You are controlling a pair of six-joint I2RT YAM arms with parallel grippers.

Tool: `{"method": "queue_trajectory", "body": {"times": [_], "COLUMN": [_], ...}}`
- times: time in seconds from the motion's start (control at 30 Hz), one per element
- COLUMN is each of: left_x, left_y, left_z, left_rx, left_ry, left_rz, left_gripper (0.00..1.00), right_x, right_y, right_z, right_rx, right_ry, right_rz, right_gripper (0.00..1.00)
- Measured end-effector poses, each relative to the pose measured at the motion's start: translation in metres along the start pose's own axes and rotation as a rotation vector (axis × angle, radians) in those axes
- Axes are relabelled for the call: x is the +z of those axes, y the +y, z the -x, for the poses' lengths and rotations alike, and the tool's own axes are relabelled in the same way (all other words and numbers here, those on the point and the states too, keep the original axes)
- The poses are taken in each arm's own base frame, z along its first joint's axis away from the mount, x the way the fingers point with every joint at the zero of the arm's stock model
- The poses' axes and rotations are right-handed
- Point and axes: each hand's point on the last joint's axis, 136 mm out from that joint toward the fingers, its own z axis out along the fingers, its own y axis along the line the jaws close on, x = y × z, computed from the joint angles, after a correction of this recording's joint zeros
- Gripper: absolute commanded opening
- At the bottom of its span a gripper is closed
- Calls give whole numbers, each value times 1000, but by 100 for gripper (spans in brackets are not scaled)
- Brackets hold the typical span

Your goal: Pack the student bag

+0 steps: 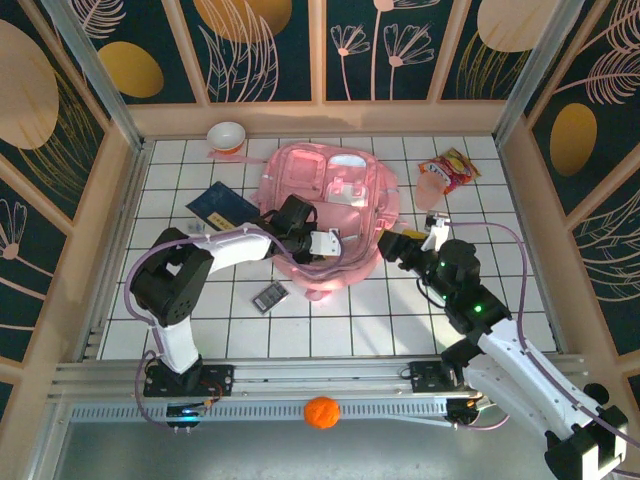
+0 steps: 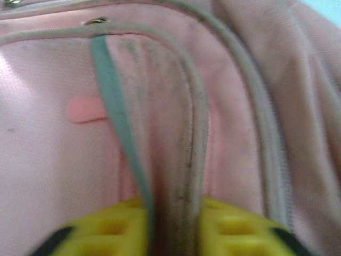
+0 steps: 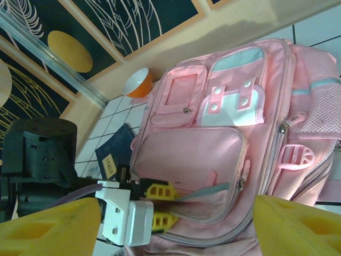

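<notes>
Left fingers (image 2: 106, 229) clamp student bag (image 1: 335, 190) pocket edge; right fingers (image 3: 48, 226) spread.

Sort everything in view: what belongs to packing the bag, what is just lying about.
Job: student bag, left gripper pinching its pocket edge, open right gripper; probably blue book, small dark device.
Lying about, likely: bowl, snack packet, orange ball.

Near tiles (image 1: 350, 320) free — left pincer (image 1: 323, 241) crowds student bag (image 1: 335, 185).
</notes>
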Motion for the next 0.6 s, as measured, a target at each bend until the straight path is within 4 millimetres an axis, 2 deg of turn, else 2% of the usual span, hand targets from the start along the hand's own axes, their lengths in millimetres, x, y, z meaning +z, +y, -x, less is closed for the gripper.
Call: {"method": "queue_trajectory", "body": {"times": [0.1, 0.23, 0.3, 0.4, 0.5, 0.6], "left_x": [-10, -39, -59, -87, -114, -134], "left_y": [5, 14, 27, 53, 76, 91], "left_z": [7, 20, 30, 43, 53, 59], "left_rx": [-14, -57, -83, -111, -124, -128], "left_ry": [-20, -75, -120, -185, -234, -267], "left_rz": [16, -2, -4, 24, 54, 74], "left_gripper": [0, 0, 0, 0, 0, 0], "right_x": [3, 12, 17, 19, 22, 26], "right_y": [-7, -35, -60, -86, -98, -102], "right_z": [-2, -9, -9, -4, 4, 11], "right_rx": [-9, -34, -39, -68, -146, -258], "right_ry": [10, 64, 96, 129, 154, 181], "right_rz": [-27, -101, -156, -189, -172, -123], "right_gripper": [77, 76, 76, 75, 74, 71]}}
